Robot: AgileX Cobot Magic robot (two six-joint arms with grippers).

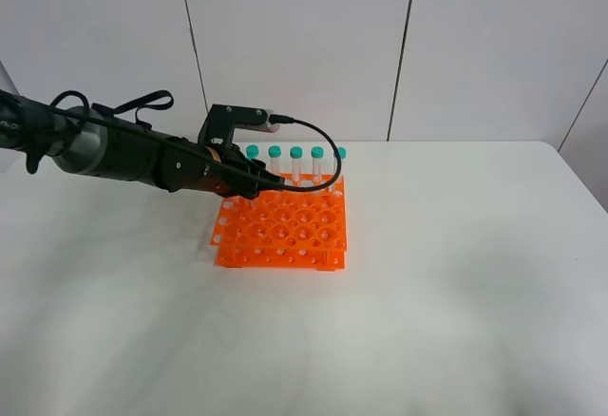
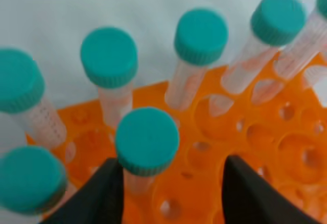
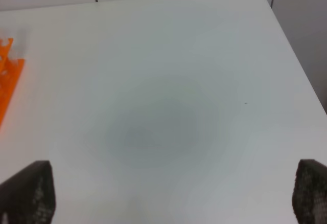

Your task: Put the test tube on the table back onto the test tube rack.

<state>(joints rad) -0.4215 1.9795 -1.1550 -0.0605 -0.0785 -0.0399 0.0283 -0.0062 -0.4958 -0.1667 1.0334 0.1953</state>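
The orange test tube rack (image 1: 285, 236) stands on the white table (image 1: 456, 274), with a row of teal-capped tubes (image 1: 296, 153) along its far side. My left gripper (image 1: 261, 185) hovers over the rack's back left part. In the left wrist view a teal-capped test tube (image 2: 146, 139) stands upright in a hole of the rack (image 2: 255, 132), between the fingers of my left gripper (image 2: 173, 168). The jaws are open; one finger (image 2: 104, 193) is close beside the tube and the other (image 2: 250, 193) stands well apart. My right gripper (image 3: 173, 193) is open over bare table.
Several more capped tubes (image 2: 201, 36) stand in the rack around the left gripper. A black cable (image 1: 318, 141) loops from the left wrist above the tube row. The rack's edge (image 3: 7, 81) shows at the side of the right wrist view. White wall panels rise behind the table.
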